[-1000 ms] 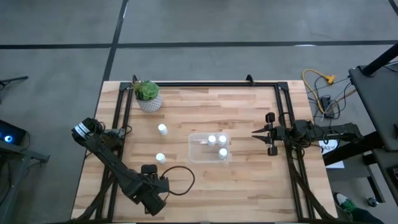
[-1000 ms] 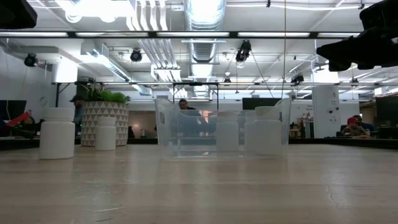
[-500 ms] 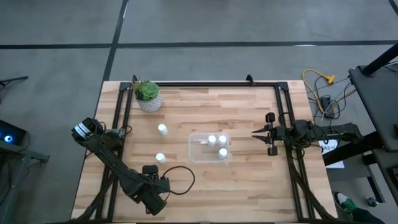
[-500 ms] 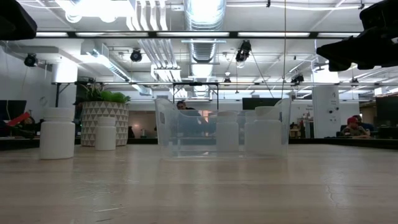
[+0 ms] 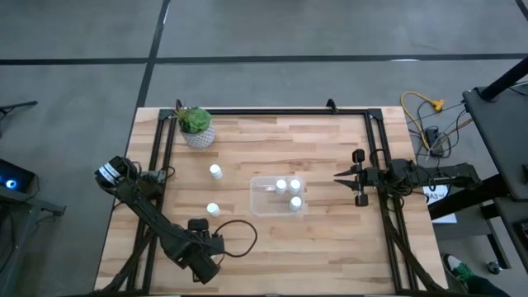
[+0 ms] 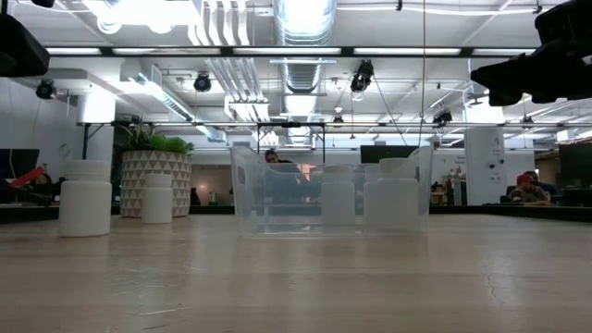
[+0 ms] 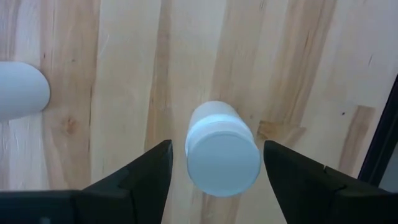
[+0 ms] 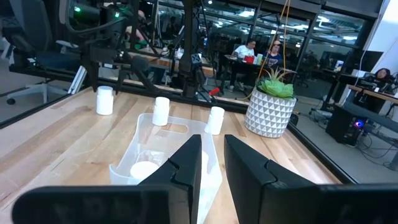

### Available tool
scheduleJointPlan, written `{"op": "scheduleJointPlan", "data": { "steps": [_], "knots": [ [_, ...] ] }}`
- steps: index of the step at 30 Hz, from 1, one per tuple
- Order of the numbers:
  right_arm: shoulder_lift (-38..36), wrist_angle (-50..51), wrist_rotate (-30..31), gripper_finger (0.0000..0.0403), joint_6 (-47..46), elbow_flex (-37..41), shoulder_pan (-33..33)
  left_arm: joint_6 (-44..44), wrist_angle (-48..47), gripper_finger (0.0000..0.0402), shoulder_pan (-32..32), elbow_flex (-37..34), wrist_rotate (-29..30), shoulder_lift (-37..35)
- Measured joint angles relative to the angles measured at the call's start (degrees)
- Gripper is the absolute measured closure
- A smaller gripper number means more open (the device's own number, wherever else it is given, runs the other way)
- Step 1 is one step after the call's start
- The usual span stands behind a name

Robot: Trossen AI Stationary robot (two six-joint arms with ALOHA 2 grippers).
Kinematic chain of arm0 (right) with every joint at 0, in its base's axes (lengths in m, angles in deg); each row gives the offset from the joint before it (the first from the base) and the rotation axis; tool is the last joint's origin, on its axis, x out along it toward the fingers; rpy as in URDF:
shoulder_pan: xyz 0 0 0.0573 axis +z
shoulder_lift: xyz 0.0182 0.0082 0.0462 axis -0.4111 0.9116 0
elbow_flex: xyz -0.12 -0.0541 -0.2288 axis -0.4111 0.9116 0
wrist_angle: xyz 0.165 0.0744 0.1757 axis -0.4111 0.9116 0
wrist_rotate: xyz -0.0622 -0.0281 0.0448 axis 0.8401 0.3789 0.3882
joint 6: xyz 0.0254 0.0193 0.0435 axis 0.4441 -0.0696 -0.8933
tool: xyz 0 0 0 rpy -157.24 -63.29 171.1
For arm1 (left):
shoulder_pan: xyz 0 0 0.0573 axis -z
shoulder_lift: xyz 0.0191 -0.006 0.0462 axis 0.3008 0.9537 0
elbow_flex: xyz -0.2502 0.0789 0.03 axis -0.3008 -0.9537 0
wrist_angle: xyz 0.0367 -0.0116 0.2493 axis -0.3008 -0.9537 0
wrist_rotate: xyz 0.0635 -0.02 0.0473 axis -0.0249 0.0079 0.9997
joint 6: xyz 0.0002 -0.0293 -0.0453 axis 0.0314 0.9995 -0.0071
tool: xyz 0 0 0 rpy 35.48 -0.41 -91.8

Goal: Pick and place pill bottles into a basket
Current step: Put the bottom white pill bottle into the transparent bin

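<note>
While open, left end effector (image 7: 214,165) (aloft) straddles bottle (image 7: 222,149).

From overhead we look straight down on the whole table (image 5: 330,239). At tabletop level we face across it into the room. Our left wrist camera looks down close on the wood; our right looks along it. All but the left wrist camera share the basket (image 5: 278,195) area.
</note>
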Motion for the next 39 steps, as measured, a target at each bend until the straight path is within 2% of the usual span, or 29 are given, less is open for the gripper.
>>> {"op": "scheduleJointPlan", "data": {
  "steps": [6, 9, 12, 22, 29, 39],
  "knots": [
    [0.0, 0.0, 0.0, 0.0344, 0.0, 0.0, 0.0, 0.0, 0.0, 0.0178, 0.0, -0.1, 0.0, 0.0],
    [0.0, 0.0, 0.0, 0.0344, 0.0, 0.0, 0.0, 0.0, 0.0, 0.0210, 0.0, -0.1, 0.0, 0.0],
    [0.0, 0.0, 0.0, 0.0344, 0.0, 0.0, 0.0, 0.0, 0.0, 0.0259, -0.1, -0.1, -0.1, 0.0],
    [0.0, 0.0, 0.0, 0.0344, 0.0, 0.0, 0.0, -4.7, 0.4, 0.0262, -2.5, 1.8, -0.4, 0.0],
    [0.0, 0.0, 0.0, 0.0344, 0.0, 0.0, 0.0, -13.0, 0.5, 0.0262, -8.7, 3.1, -1.5, 0.0],
    [0.0, 0.0, 0.0, 0.0344, 0.0, 0.0, 0.0, -25.7, 0.5, 0.0262, -17.1, 10.5, -1.9, 0.0]
  ]
}}
